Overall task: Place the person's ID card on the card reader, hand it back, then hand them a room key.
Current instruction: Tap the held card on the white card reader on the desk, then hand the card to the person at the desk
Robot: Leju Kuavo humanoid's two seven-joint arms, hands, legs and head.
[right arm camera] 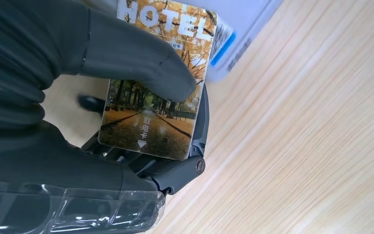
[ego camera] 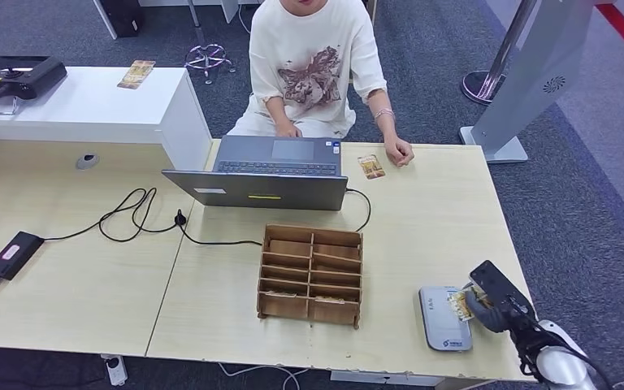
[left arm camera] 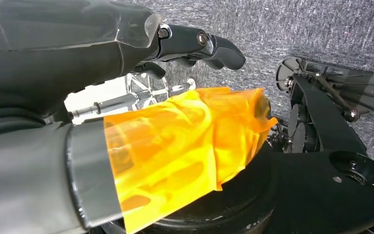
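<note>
My right hand pinches a card at the table's front right corner, right over the edge of the white card reader. In the right wrist view the card shows autumn trees and the word HOTEL, with the thumb pressed on its face and the reader just beyond it. A second similar card lies on the far side of the table beside the seated person's hand. My left hand hangs over grey carpet, holding nothing, its fingers apart from the orange-taped thumb.
A wooden compartment box stands mid-table, left of the reader. A laptop sits in front of the person, with a cable and a black power brick to the left. One more card lies on the white side desk.
</note>
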